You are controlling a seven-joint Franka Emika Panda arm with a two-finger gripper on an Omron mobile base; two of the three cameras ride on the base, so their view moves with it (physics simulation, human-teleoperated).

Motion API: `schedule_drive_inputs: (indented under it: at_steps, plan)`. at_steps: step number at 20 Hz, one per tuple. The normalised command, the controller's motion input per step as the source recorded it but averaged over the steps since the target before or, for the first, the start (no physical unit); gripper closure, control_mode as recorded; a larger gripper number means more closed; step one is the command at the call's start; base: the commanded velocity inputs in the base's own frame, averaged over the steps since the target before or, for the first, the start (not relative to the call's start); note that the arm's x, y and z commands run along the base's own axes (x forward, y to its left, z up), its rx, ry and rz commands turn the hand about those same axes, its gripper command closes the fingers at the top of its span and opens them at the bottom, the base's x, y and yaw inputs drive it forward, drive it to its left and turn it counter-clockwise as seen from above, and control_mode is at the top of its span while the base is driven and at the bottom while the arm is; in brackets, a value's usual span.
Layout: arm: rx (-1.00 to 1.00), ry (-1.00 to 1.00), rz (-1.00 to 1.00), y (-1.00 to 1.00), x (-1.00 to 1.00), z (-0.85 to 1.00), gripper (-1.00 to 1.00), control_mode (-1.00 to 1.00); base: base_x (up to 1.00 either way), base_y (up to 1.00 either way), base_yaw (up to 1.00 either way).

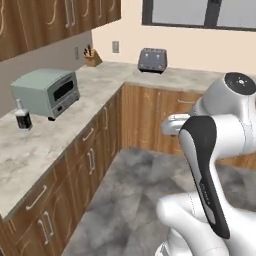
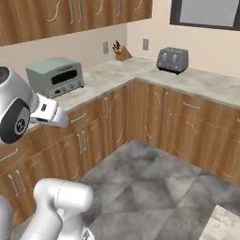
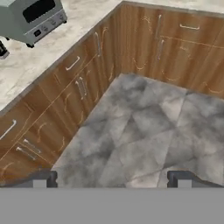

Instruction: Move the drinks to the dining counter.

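A short clear bottle with a black label [image 1: 22,116] stands on the marble worktop [image 1: 30,155] at the left, just left of a pale green toaster oven [image 1: 47,91]. In the hand view a sliver of this bottle [image 3: 2,50] shows at the left edge. My gripper [image 3: 112,179] is open with nothing between its fingertips [image 3: 41,178]. It hangs over the grey floor, well to the right of the bottle. A corner of a pale marble slab [image 2: 225,225] shows at the lower right; I cannot tell whether it is the dining counter.
The worktop runs in an L over wooden cabinet fronts [image 1: 95,145]. A grey toaster [image 1: 152,60] and a knife block [image 1: 91,56] stand at the far corner. Upper cabinets [image 1: 45,20] hang above the toaster oven. The grey floor [image 1: 130,195] lies between me and the cabinets.
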Motion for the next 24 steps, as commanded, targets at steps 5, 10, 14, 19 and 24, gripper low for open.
schedule_drive_inputs:
  at_steps: [5,10,14,19,24]
  plan:
    - [0.00,0.00,0.00,0.00,0.00,0.00,-1.00,1.00,0.10,0.00,0.97]
    - [0.00,0.00,0.00,0.00,0.00,0.00,-1.00,1.00,0.20,-0.06,0.59]
    - [0.00,0.00,0.00,0.00,0.00,0.00,-1.00,1.00,0.46,-0.37,0.14]
    - [0.00,0.00,0.00,0.00,0.00,0.00,-1.00,1.00,0.99,-0.71,0.44]
    - [0.00,0.00,0.00,0.00,0.00,0.00,-1.00,1.00,1.00,-0.42,0.43]
